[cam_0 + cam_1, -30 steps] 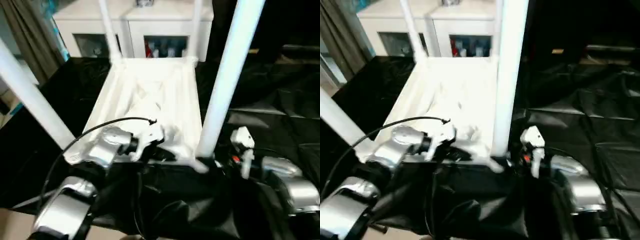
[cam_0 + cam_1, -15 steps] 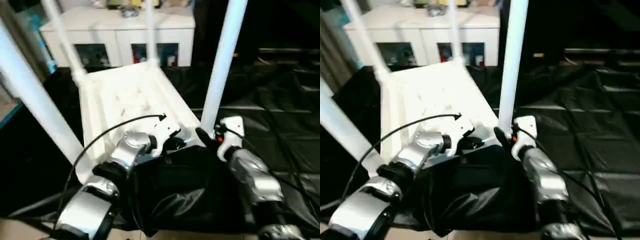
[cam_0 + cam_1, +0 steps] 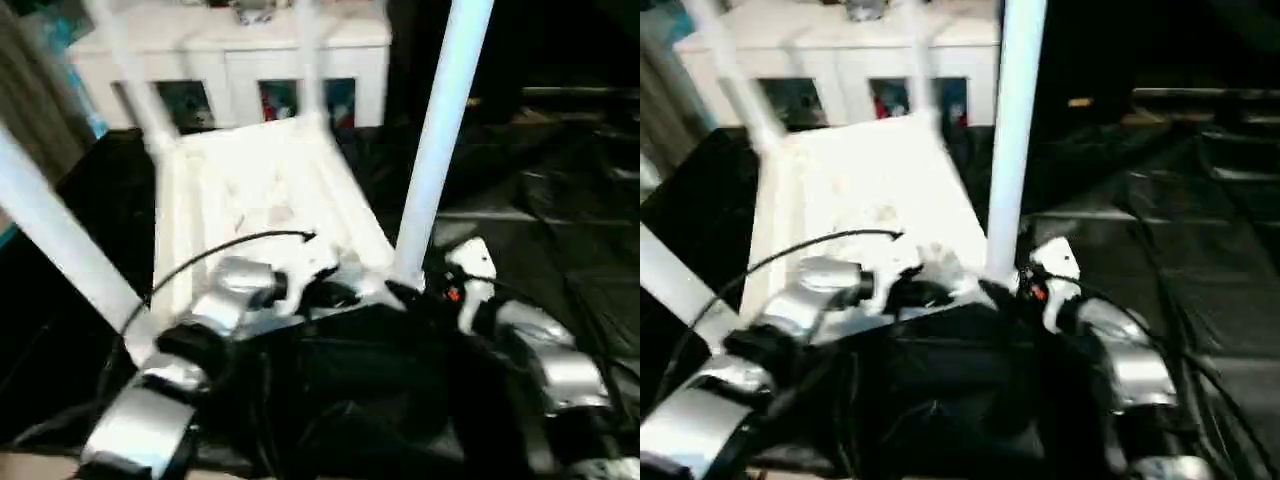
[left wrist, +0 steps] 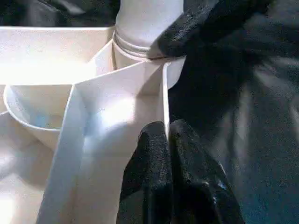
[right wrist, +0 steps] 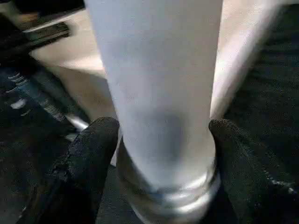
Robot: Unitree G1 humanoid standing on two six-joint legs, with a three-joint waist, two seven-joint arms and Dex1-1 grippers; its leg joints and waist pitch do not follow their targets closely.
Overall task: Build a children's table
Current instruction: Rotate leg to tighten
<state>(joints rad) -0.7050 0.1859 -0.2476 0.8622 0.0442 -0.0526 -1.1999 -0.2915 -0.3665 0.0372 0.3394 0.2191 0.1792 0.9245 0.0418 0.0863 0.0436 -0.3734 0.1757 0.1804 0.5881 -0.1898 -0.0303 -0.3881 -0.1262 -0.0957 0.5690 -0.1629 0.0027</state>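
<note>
Scene: children's table [image 3: 265, 195] upside down on black-draped tabletop [image 3: 560, 230], ribbed underside up, four white legs rising from corner sockets.

Landmark: near right leg [image 3: 440, 140], seated in the corner socket closest to the robot.

Left tool [image 4: 167, 140]: fingers pressed together, pinching a thin upright rib of the underside just beside that leg's socket; apparently steadying the top.

Right tool [image 5: 163, 154]: fingers [image 5: 91, 154] spread wide, one on each side of the leg's base, just above the threaded collar; pads at or very near the tube, firm grip not certain.

Other legs: near left leg [image 3: 60, 235] slanting up past the left forearm; two far legs [image 3: 310, 55] standing at the back corners, beyond the near right leg.

Background: white cabinet [image 3: 230, 50] behind the far legs, past the tabletop edge.

Step in hand: judged to be the seating or tightening of the near right leg, probably the last of four.

Next move: likely calls for closing the right tool squarely on the tube, turning it home while the left tool holds the rib; otherwise, checking that the collar sits flush in its socket.

Risk: top could twist on the slack black cloth if the rib hold slips.
</note>
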